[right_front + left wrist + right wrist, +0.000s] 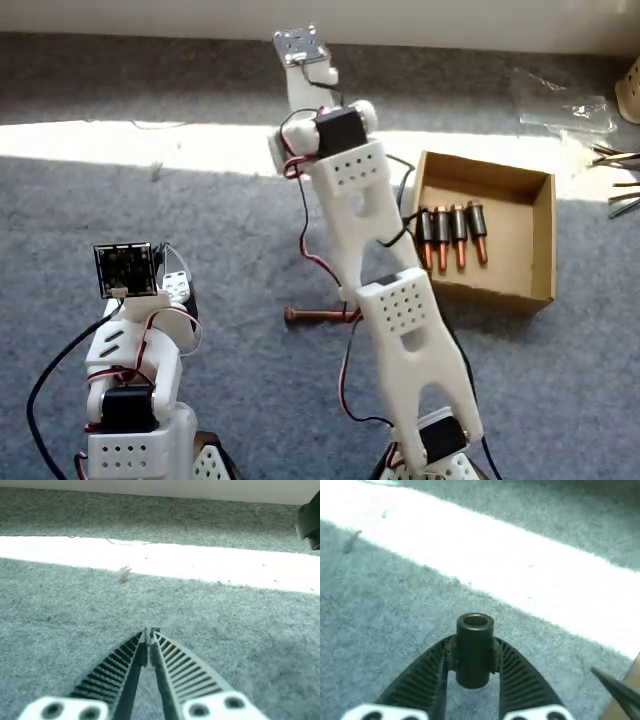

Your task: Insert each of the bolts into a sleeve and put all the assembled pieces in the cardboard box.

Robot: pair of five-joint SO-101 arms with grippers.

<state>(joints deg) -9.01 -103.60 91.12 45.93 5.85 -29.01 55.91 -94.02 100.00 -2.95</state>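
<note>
Near the closed, empty left pincer, a bolt lies left-to-right on carpet; farther off, the right pincer grips a sleeve.

carpet: grey, across the whole frame
sunlit band: upper part, running left to right
plastic bag: clear, upper right
rods: right edge, below the bag

Matt metal sleeve; rough grey carpet
</note>
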